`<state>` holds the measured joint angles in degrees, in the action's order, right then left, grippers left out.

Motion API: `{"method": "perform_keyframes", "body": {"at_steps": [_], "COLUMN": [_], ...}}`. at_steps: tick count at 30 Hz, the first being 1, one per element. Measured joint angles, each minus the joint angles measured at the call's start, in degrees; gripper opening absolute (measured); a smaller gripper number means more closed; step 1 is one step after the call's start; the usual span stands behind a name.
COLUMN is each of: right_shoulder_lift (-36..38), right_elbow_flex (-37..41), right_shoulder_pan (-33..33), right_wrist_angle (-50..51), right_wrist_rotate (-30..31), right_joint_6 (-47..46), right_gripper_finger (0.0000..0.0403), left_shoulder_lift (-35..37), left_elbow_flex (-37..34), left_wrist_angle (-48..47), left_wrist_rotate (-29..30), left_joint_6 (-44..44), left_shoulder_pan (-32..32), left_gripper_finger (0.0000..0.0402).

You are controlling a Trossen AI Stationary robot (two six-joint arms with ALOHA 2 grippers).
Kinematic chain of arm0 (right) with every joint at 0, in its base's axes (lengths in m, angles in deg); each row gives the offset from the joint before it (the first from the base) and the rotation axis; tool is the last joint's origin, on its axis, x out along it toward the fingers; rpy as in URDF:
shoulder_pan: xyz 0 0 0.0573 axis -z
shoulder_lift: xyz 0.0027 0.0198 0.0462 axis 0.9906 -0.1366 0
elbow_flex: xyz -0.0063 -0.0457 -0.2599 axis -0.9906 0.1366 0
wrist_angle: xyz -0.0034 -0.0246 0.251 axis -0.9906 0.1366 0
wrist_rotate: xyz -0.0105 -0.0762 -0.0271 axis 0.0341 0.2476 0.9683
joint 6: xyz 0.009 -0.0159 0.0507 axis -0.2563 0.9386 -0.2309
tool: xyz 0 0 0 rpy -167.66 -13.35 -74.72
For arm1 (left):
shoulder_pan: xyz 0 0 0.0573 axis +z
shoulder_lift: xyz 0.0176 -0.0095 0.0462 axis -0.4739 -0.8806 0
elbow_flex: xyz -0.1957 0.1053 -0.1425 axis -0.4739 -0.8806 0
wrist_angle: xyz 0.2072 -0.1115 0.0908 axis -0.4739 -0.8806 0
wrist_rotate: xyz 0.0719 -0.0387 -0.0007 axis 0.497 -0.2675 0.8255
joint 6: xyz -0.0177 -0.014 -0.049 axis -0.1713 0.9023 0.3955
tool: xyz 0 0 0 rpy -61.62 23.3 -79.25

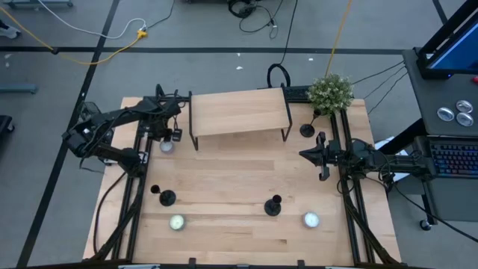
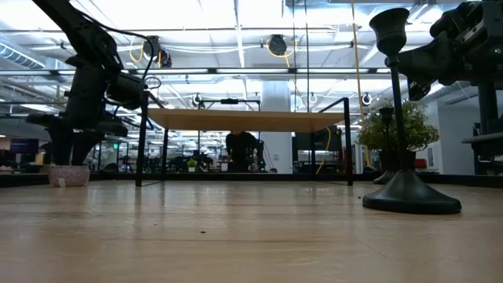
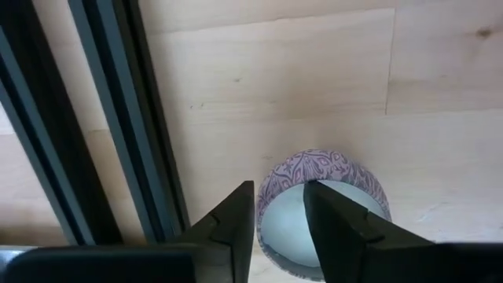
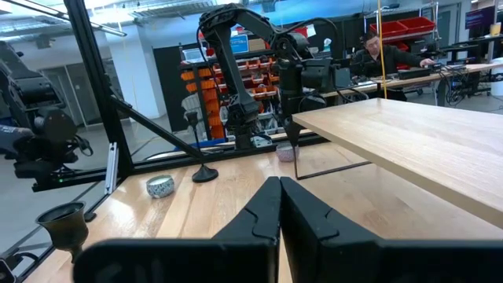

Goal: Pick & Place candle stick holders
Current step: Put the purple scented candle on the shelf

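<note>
Three black candlestick holders stand upright on their round bases on the wooden table: one at the near left, one at the near middle, and one at the far right by the plant. My left gripper points down at the far left over a patterned cup holding white wax. It is open, with one finger outside the cup's wall and one above the wax. My right gripper is shut and empty, hovering level at the right. My left gripper comes from above with its fingers on either side of the patterned cup's wall, on the side nearest the black rails. I cannot tell whether either finger touches the wall. The cup sits on the table.
A low wooden shelf on thin black legs stands at the far middle. A small potted plant is at the far right corner. Two tealights in silvery cups lie near the front edge. Black rails run beside the cup.
</note>
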<state>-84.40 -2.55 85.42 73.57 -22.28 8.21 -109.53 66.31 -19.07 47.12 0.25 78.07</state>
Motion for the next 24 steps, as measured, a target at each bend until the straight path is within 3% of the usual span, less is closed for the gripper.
{"method": "perform_keyframes", "body": {"at_steps": [7, 20, 24], "right_shoulder_lift": [0.0, 0.0, 0.0], "right_elbow_flex": [0.0, 0.0, 0.0], "right_shoulder_pan": [0.0, 0.0, 0.0], "right_wrist_angle": [0.0, 0.0, 0.0], "right_wrist_rotate": [0.0, 0.2, 0.2], "right_joint_6": [0.0, 0.0, 0.0], "right_gripper_finger": [0.0, 0.0, 0.0], "left_shoulder_lift": [0.2, 0.1, 0.0], "left_elbow_flex": [-4.4, -2.9, -2.3], "left_wrist_angle": [2.2, 2.5, 2.8], "left_wrist_rotate": [-1.5, -1.5, -1.5], "left_joint_6": [-0.1, 0.4, 0.1], "left_shoulder_pan": [0.0, 0.0, 0.0], "left_gripper_finger": [0.0093, 0.0089, 0.0046]}}
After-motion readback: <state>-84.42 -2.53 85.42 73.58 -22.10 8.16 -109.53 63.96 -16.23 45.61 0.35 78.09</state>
